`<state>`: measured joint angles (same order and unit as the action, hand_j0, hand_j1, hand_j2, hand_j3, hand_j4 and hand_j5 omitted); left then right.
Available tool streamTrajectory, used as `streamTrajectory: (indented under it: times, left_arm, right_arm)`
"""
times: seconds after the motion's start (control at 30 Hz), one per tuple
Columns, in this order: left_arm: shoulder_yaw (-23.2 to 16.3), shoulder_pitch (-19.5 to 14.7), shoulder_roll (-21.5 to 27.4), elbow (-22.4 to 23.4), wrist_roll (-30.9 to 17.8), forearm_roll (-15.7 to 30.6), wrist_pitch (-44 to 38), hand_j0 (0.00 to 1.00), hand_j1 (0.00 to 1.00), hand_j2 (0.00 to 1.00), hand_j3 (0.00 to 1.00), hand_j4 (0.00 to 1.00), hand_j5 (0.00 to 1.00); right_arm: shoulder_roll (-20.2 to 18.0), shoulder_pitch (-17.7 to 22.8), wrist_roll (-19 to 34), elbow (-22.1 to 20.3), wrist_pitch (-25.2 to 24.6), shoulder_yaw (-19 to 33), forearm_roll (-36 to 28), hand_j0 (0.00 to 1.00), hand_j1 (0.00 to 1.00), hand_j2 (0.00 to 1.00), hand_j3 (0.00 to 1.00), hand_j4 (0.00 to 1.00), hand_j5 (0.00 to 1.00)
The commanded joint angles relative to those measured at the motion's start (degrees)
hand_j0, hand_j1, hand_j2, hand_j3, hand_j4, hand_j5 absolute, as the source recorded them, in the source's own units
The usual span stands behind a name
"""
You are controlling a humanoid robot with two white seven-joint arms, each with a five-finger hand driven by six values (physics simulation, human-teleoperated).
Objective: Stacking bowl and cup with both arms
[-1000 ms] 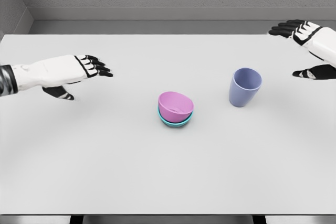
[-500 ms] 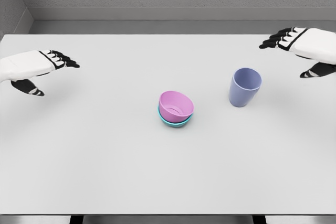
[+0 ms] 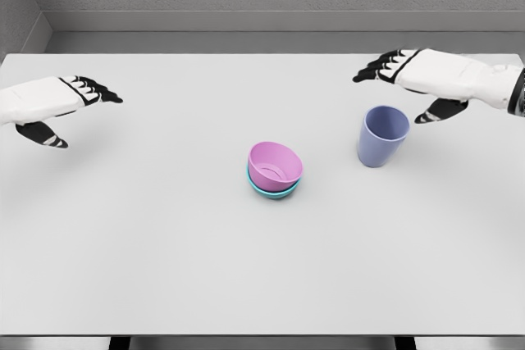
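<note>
Right hand (image 3: pixel 410 79) fingers spread, empty, hovering just behind and right of upright blue-violet plastic cup (image 3: pixel 383 136); cup lies below and slightly left of palm, long axis vertical, mouth up; right hand clearly nearer. Pink bowl (image 3: pixel 275 165) sits tilted in teal bowl (image 3: pixel 274 189) at middle of white table (image 3: pixel 164 243), left of cup. Left hand (image 3: pixel 61 100) open, empty, well apart at far left.
</note>
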<state>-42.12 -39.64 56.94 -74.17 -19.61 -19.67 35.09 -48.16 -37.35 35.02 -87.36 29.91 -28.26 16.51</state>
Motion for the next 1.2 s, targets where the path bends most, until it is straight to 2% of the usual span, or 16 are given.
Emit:
streamTrajectory:
  times: [0.0,0.1,0.43,0.5,0.7,0.77,0.83,0.87,0.93,1.17]
  left_arm:
    - [0.20,0.00,0.10,0.08,-0.08,0.24,-0.09,1.00,1.00,1.00,1.00,1.00,1.00]
    - [0.20,0.00,-0.07,0.08,-0.16,0.24,-0.09,1.00,1.00,1.00,1.00,1.00,1.00]
    - [0.20,0.00,0.37,0.17,-0.16,0.33,-0.09,1.00,1.00,1.00,1.00,1.00,1.00]
    - [0.20,0.00,0.37,0.17,-0.16,0.24,-0.09,1.00,1.00,1.00,1.00,1.00,1.00]
    - [0.20,0.00,0.28,0.26,-0.16,0.16,-0.09,1.00,1.00,1.00,1.00,1.00,1.00]
    - [0.20,0.00,0.28,0.26,-0.16,0.16,-0.09,1.00,1.00,1.00,1.00,1.00,1.00]
    - [0.20,0.00,0.28,0.26,-0.16,0.16,-0.09,1.00,1.00,1.00,1.00,1.00,1.00]
    - [0.20,0.00,0.37,0.26,-0.16,0.24,-0.09,1.00,1.00,1.00,1.00,1.00,1.00]
    - [0.20,0.00,0.37,0.26,-0.16,0.16,-0.09,1.00,1.00,1.00,1.00,1.00,1.00]
    - [0.20,0.00,0.45,0.26,-0.16,0.33,-0.09,1.00,1.00,1.00,1.00,1.00,1.00]
  right_arm:
    - [0.35,0.00,-0.02,0.17,-0.03,-1.35,-0.25,1.00,1.00,1.00,1.00,1.00,1.00]
    - [0.26,0.00,-0.02,2.11,-0.12,-2.50,-0.25,1.00,1.00,1.00,1.00,1.00,1.00]
    - [0.44,0.35,-0.02,3.86,-0.03,-6.10,-0.16,1.00,1.00,1.00,1.00,1.00,1.00]
    - [0.88,-0.09,-0.02,6.41,0.14,-8.12,-0.16,1.00,1.00,1.00,1.00,1.00,1.00]
    - [1.23,-0.26,-0.02,7.20,-0.03,-8.21,-0.16,1.00,1.00,1.00,1.00,1.00,1.00]
    - [1.23,-0.26,-0.02,7.20,-0.03,-8.21,-0.16,0.91,0.91,0.91,0.91,0.91,0.91]
    - [1.23,-0.26,-0.02,7.29,-0.03,-8.56,-0.25,0.87,0.87,0.87,0.87,0.87,0.87]
    - [1.23,-0.26,-0.02,7.20,-0.03,-8.56,-0.16,0.78,0.78,0.78,0.78,0.78,0.78]
    - [1.23,-0.26,-0.02,7.20,-0.03,-8.56,-0.25,0.69,0.69,0.69,0.69,0.69,0.69]
    - [1.23,-0.53,-0.02,7.12,-0.12,-8.48,-0.16,0.63,0.63,0.63,0.63,0.63,0.63]
